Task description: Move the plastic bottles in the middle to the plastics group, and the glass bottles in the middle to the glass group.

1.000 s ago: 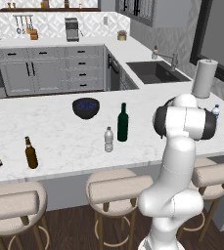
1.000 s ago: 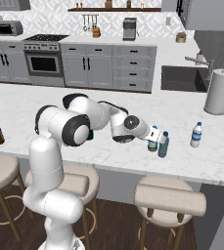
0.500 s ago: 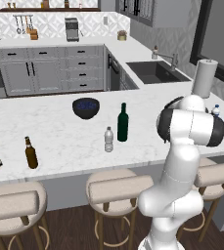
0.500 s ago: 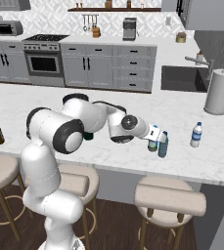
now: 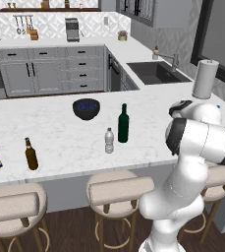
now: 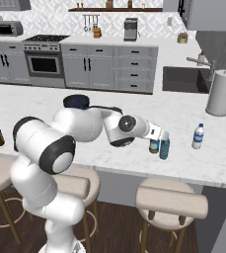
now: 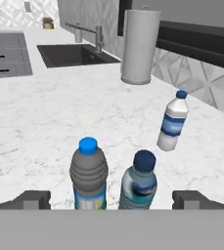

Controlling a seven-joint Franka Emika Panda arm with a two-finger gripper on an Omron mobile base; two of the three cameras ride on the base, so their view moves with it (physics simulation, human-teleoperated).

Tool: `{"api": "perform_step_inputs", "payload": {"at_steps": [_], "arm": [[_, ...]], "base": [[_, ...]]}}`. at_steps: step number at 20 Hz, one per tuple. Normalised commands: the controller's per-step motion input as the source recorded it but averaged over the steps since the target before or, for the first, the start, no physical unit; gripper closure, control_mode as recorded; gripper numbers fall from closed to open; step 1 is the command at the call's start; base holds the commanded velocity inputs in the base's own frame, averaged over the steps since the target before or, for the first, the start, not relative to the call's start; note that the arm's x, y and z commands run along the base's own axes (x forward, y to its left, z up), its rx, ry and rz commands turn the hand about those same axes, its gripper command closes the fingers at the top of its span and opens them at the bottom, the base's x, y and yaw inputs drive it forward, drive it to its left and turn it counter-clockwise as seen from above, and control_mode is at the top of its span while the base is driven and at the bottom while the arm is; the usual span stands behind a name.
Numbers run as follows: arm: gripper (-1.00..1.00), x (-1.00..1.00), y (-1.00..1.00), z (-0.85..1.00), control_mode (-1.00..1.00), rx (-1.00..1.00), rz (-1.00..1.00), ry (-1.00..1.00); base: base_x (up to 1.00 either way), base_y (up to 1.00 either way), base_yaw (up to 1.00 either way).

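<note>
gripper [image 7: 111,199] jaws spread wide, holding nothing; two plastic bottles [image 7: 89,172] stand low centre of hand view between the tips, likely just set down near the plastics group bottle [image 7: 172,120]. green wine bottle [image 5: 123,124] waits mid-frame in left base view.

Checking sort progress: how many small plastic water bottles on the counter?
4. Light-blue-capped bottle and dark-capped bottle at the open claw, third bottle beyond, toward the paper towel roll, fourth bottle mid-counter beside the green wine bottle. Arm may hide more.
</note>
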Motion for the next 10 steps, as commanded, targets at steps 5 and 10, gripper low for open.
{"api": "perform_step_inputs", "payload": {"at_steps": [5, 10], "arm": [[-1.00, 0.00, 0.33, 1.00, -1.00, 0.00, 0.00, 0.00], [-1.00, -0.03, 0.54, 1.00, -1.00, 0.00, 0.03, 0.14]], "base": [[0.00, 0.00, 0.00], [0.00, 0.00, 0.00]]}}
